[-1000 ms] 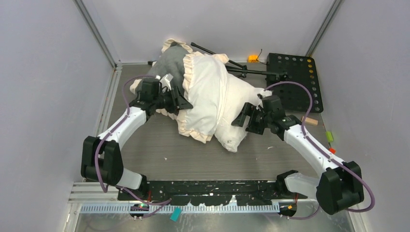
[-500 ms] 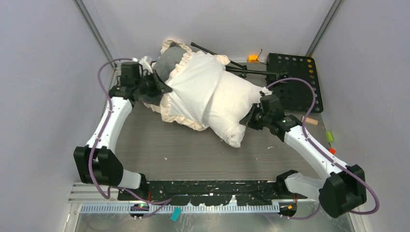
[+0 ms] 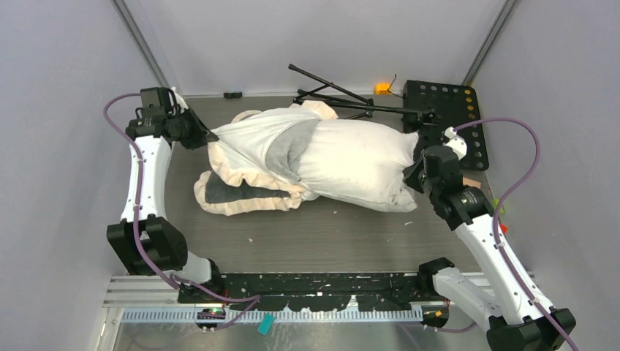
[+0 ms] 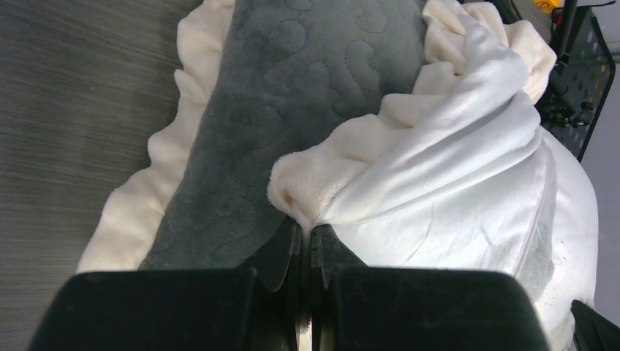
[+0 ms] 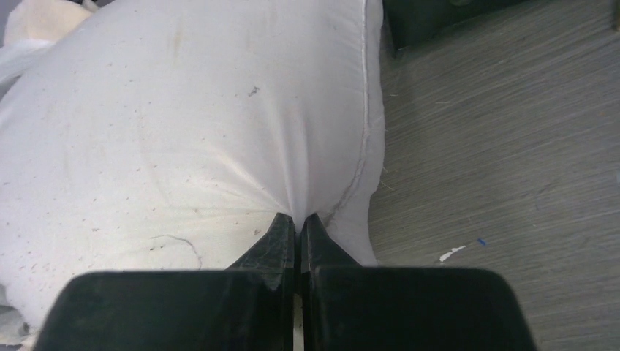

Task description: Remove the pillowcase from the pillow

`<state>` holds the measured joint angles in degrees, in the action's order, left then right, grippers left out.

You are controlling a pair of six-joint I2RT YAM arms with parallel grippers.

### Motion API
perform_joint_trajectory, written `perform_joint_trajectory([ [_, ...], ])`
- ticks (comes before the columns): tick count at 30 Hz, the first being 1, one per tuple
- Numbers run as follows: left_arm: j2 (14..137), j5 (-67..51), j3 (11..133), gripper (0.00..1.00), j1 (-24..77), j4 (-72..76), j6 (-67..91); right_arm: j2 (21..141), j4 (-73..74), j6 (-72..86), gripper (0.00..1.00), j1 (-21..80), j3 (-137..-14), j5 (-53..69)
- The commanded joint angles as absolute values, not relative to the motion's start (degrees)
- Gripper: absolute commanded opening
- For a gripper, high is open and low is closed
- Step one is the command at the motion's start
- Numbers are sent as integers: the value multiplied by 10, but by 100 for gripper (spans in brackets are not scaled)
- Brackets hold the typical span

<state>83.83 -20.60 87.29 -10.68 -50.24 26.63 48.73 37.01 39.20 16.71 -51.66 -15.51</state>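
The pillowcase [image 3: 252, 157], cream-white with a grey plush face and ruffled frill, lies stretched across the table's left half. Its right part still wraps the pillow [image 3: 365, 161], a plump off-white speckled cushion lying toward the right. My left gripper [image 3: 207, 136] is at the far left, shut on the pillowcase's frilled edge [image 4: 311, 194]. My right gripper [image 3: 411, 170] is shut on the pillow's right end, pinching its fabric [image 5: 292, 197] beside the seam. In the left wrist view the grey plush [image 4: 292, 88] spreads ahead of the pinched frill.
A black folded tripod [image 3: 343, 93] lies at the back behind the pillow. A black perforated plate [image 3: 460, 117] sits at the back right, with a small orange piece [image 3: 382, 88] near it. Grey walls close in on both sides.
Both grippers closed on fabric and pulled apart. The left arm swung out to the far left with the pillowcase. The right arm drew the pillow rightward, flattening the bundle.
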Motion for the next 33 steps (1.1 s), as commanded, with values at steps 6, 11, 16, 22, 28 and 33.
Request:
perform_joint_trajectory([
  [6,796,-174,804,3,-118,-430,273,484,389,306,16,147,-556,-130],
  [11,734,-140,806,56,-50,-476,253,515,417,277,85,147,-602,-31],
  [16,658,-33,803,100,88,-493,257,555,463,264,88,154,-653,9],
  [22,648,31,817,100,239,-472,258,600,470,261,89,224,-661,-23],
  [28,714,94,855,100,357,-468,232,645,468,268,90,262,-667,-50],
  [33,770,146,887,100,410,-468,218,667,454,270,91,265,-657,-81],
])
